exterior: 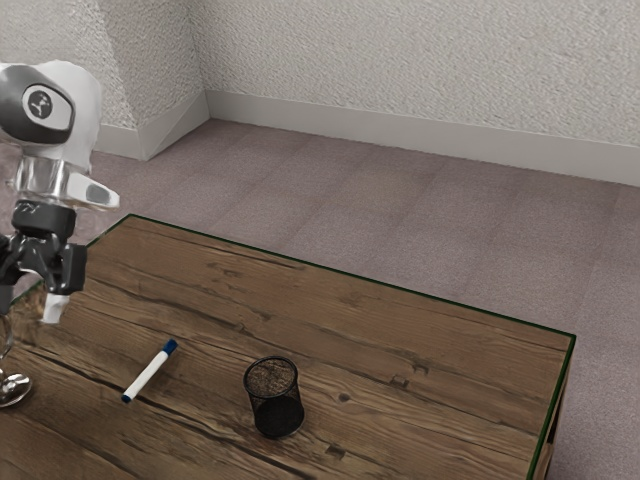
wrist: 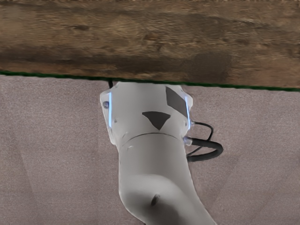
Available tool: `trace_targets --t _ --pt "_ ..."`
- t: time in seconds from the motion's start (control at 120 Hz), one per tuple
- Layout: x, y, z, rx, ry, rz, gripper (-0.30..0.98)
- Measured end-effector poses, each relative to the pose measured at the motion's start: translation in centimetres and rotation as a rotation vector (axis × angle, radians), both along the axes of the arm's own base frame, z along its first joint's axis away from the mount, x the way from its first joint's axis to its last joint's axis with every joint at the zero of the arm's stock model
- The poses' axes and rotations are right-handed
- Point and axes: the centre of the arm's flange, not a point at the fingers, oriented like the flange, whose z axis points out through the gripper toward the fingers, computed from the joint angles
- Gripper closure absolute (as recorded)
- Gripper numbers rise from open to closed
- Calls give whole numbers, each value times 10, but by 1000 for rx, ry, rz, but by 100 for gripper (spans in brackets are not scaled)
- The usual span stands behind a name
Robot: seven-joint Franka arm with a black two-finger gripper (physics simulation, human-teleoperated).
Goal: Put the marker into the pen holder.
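Open, with its two sides standing apart, the gripper point(exterior: 32, 300) hangs over the table point(exterior: 440, 340) at the exterior view's left edge, pointing down from the white arm point(exterior: 75, 100). Below it sits a shiny object point(exterior: 14, 389), cut off by that edge so I can't make out what it is. Next comes the marker point(exterior: 149, 372), white with blue ends, lying flat on the wood between the shiny object and the pen holder point(exterior: 275, 398). That black mesh cup stands upright, apart from the marker. Through the wrist view I see the arm's base point(wrist: 150, 103) beside the table edge, black cables point(wrist: 220, 149) looping from it above the carpet point(wrist: 51, 150).
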Motion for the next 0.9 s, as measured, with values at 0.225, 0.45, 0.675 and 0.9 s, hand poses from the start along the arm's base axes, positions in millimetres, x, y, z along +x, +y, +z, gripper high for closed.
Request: trace_targets --t 0.225,0.45,0.675,0.9 --pt "74 12 -119 184 -282 -24 18" --pt "88 84 -181 281 -502 117 36" --pt "139 27 -186 256 -663 45 41" --pt "154 30 -189 253 -714 55 42"
